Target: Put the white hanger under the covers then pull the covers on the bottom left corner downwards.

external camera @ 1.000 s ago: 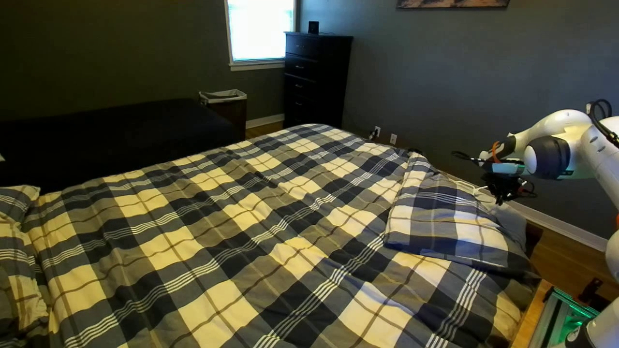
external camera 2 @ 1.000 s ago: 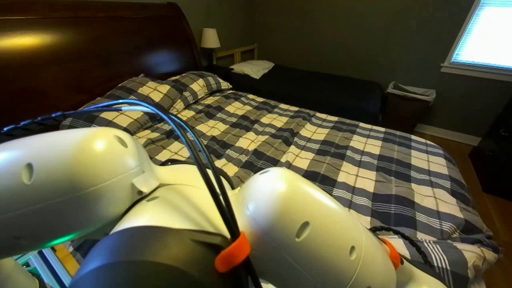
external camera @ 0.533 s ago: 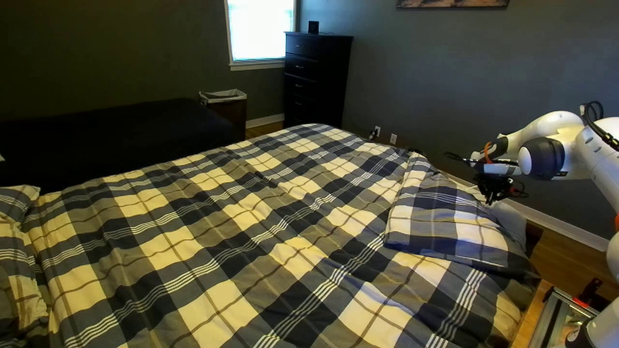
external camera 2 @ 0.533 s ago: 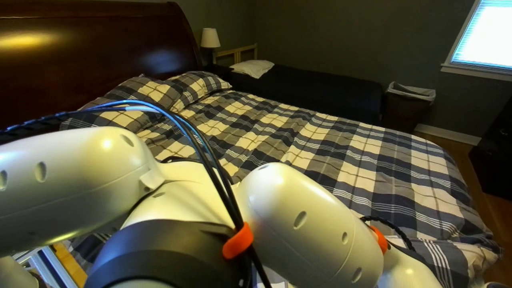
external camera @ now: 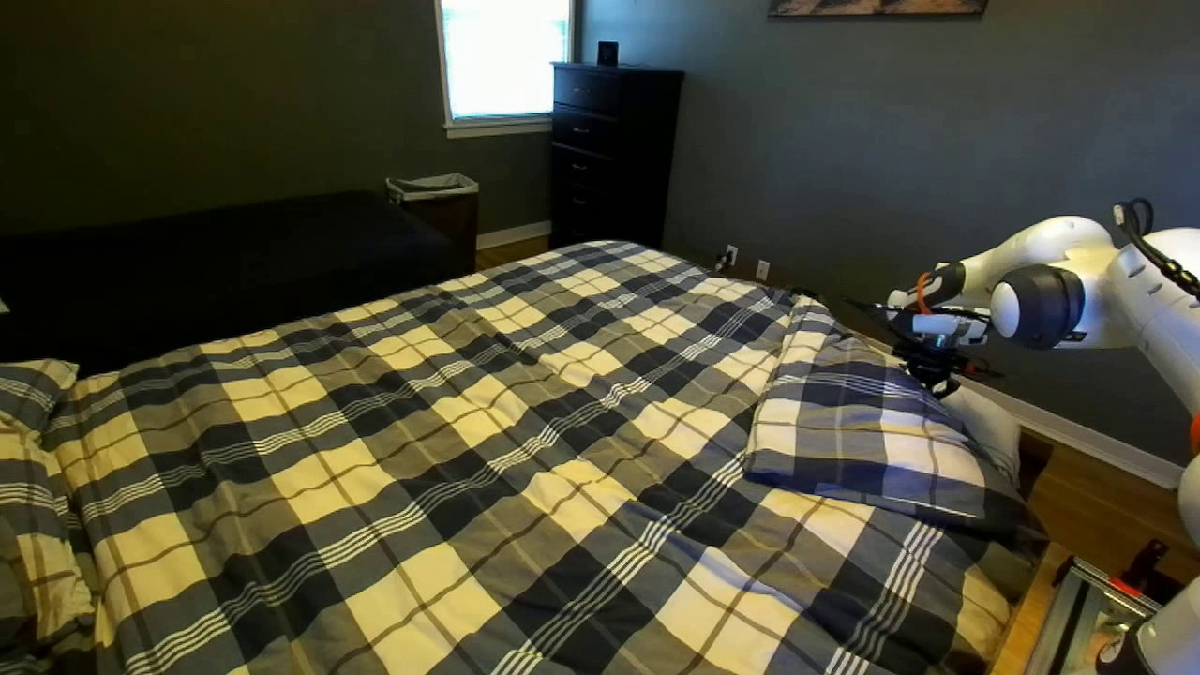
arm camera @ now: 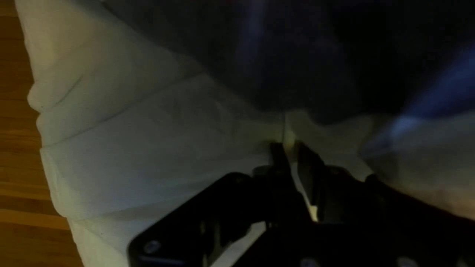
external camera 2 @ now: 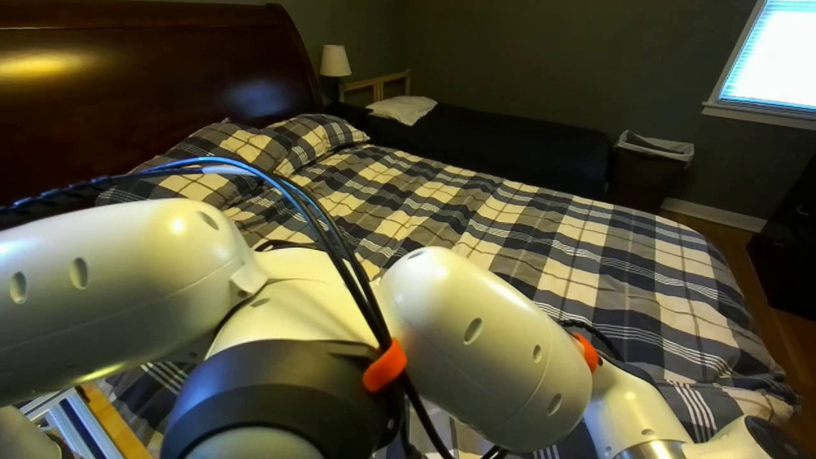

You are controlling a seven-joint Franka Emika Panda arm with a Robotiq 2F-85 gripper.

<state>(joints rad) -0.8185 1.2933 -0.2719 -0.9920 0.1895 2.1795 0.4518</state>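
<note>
The plaid covers [external camera: 525, 412] lie spread over the bed and also show in an exterior view [external camera 2: 497, 217]. Their corner nearest the arm is folded back in a flap [external camera: 862, 431]. My gripper [external camera: 943, 386] is low behind this flap, over the white sheet. In the wrist view the gripper [arm camera: 288, 142] has its fingers nearly together, with a thin pale strip between the tips, apparently the white hanger [arm camera: 289, 135]. The rest of the hanger is hidden. The dark cover edge [arm camera: 259, 55] hangs just ahead of the fingertips, above the sheet [arm camera: 148, 148].
Plaid pillows [external camera 2: 242, 146] lie at the headboard [external camera 2: 159, 70]. The robot base [external camera: 1078, 609] stands against the bed side. Wooden floor [arm camera: 22, 148] shows past the sheet. A dark dresser [external camera: 614, 155] and a hamper [external camera: 445, 216] stand beyond the bed.
My gripper has moved left in an exterior view, toward the folded flap. The thin white lines that showed beside it earlier are now out of sight behind the flap. The covers look unchanged.
</note>
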